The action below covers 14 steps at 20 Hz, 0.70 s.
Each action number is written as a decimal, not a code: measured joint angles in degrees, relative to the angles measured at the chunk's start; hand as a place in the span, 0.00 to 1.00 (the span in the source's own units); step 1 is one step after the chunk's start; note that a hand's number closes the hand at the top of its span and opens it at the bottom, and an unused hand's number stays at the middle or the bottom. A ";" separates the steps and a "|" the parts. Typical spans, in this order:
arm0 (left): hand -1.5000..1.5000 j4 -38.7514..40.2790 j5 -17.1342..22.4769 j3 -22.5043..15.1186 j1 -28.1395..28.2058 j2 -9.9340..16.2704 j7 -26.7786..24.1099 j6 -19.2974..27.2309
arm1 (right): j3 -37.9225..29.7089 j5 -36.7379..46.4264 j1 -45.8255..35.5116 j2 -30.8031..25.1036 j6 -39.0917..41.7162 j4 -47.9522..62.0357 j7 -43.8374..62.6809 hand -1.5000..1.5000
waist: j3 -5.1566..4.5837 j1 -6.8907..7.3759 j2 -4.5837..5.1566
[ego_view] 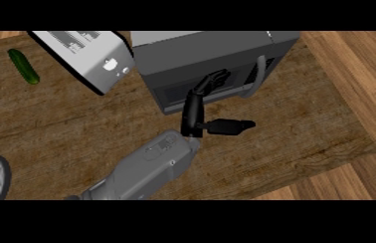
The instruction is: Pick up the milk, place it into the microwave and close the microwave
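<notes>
The grey microwave stands at the back centre of the counter. Its dark-windowed door faces me and lies flat against the body, with a curved grey handle at its right side. My left hand reaches up from the lower left. Its straight fingers rest against the door front and the thumb sticks out to the right, so the hand is open and holds nothing. No milk shows anywhere in the view. My right hand is out of view.
A light grey boxy appliance sits tilted just left of the microwave. A green cucumber lies at the far left. A plate rim shows at the lower left edge. The wooden counter's edge runs along the right.
</notes>
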 measured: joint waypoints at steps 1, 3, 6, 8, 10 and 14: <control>0.00 0.03 0.36 -0.10 -0.12 0.00 -0.24 0.02 | -0.09 0.05 -0.39 -0.13 -0.11 0.15 0.12 1.00 | 0.01 0.06 0.06; 0.00 0.05 1.02 -0.19 -0.26 0.00 -0.85 0.03 | -0.21 0.33 -0.99 -0.43 -0.26 0.53 0.20 1.00 | 0.05 0.10 0.22; 0.00 0.24 1.90 -0.47 -0.51 0.00 -1.86 -0.11 | -0.24 0.60 -1.81 -0.59 -0.52 1.13 0.41 1.00 | 0.08 0.26 0.40; 0.00 0.45 2.42 -0.67 -0.69 -0.01 -2.57 -0.40 | -0.36 0.65 -2.49 -0.95 -0.51 1.45 0.55 1.00 | 0.08 0.38 0.51; 0.00 0.69 2.92 -0.83 -0.82 0.00 -3.15 -0.43 | -0.43 0.60 -3.09 -1.07 -0.56 1.75 0.63 1.00 | 0.11 0.37 0.53; 0.00 0.55 3.82 -1.58 -1.46 0.00 -3.86 -0.83 | 2.00 -6.70 -3.04 3.69 2.42 4.43 1.63 0.00 | 0.38 0.99 1.04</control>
